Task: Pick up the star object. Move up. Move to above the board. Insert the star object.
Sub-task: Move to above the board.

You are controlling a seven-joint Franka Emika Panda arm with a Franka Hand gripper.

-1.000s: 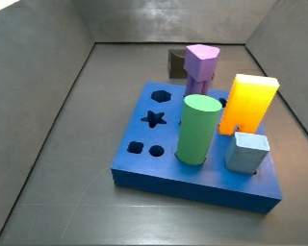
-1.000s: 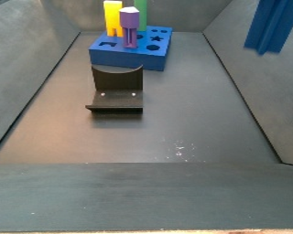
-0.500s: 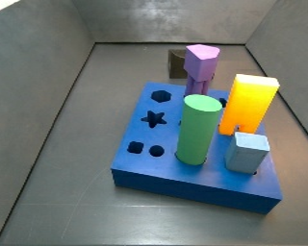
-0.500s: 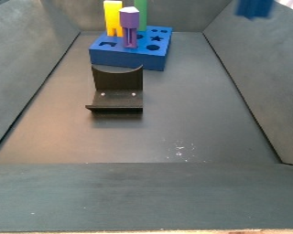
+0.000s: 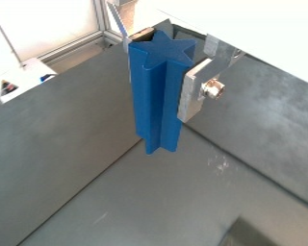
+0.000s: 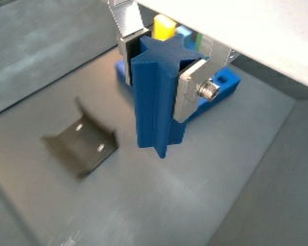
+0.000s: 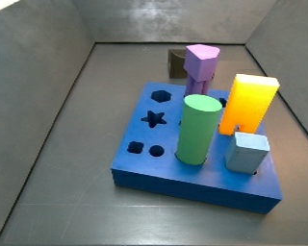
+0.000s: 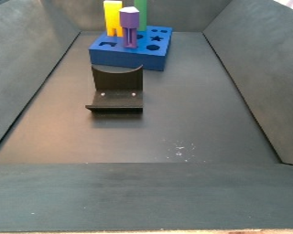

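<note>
1. In both wrist views the gripper (image 5: 164,72) hangs high above the floor, fingers (image 5: 195,88) clamped on the star object (image 5: 156,94), which hangs upright between them.
2. The fixture (image 8: 114,89) stands at 6 o'clock from the board (image 8: 128,51).
3. On the board (image 7: 157,144), the star hole (image 7: 153,119) lies open at 9 o'clock from the green cylinder (image 7: 199,129).

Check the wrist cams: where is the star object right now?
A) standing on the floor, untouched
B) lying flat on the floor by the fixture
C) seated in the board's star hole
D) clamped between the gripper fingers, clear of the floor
D: in both wrist views the star object hangs upright between the silver fingers of the gripper, floor below it; the board's star hole is empty.
</note>
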